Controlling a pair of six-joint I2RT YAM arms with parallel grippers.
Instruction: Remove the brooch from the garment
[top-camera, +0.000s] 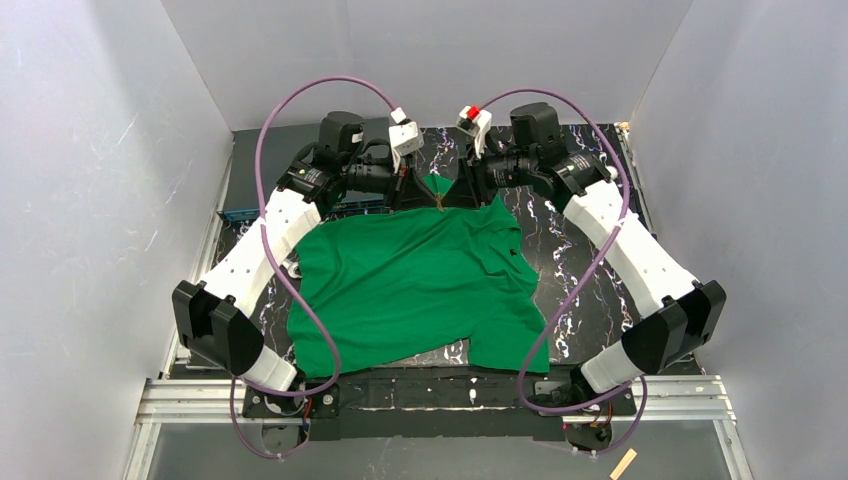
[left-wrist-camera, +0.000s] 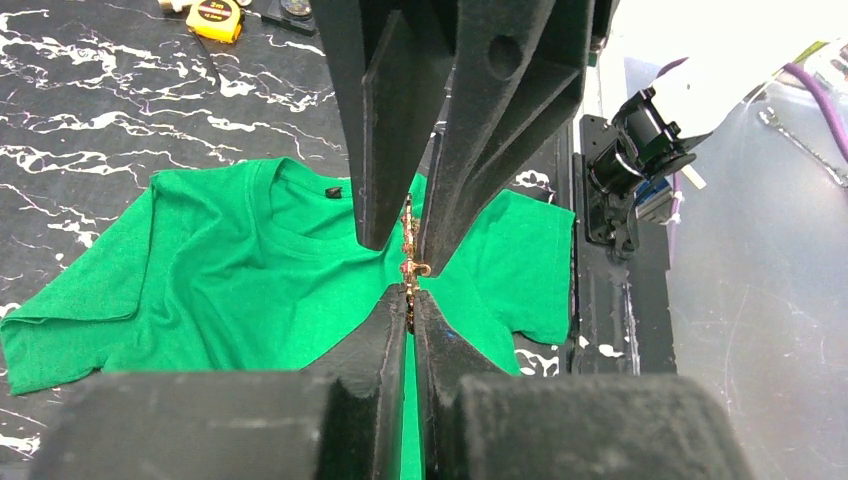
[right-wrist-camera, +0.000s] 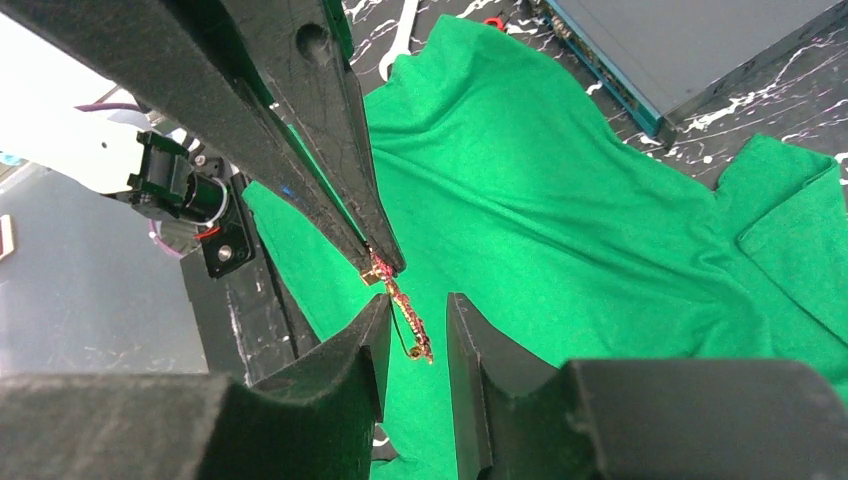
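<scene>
The little red brooch (right-wrist-camera: 403, 312) is held up over the green garment (right-wrist-camera: 560, 200) near its collar (left-wrist-camera: 300, 228), pinched by the tightly closed left gripper (left-wrist-camera: 409, 300), with the right gripper (right-wrist-camera: 418, 302) set partly apart around its free end, so a soft squeeze and pull seems needed next.

Tiny red-gold brooch (right-wrist-camera: 402, 308) aloft, edge-on, above the spread, rumpled green garment (top-camera: 420, 285).
</scene>
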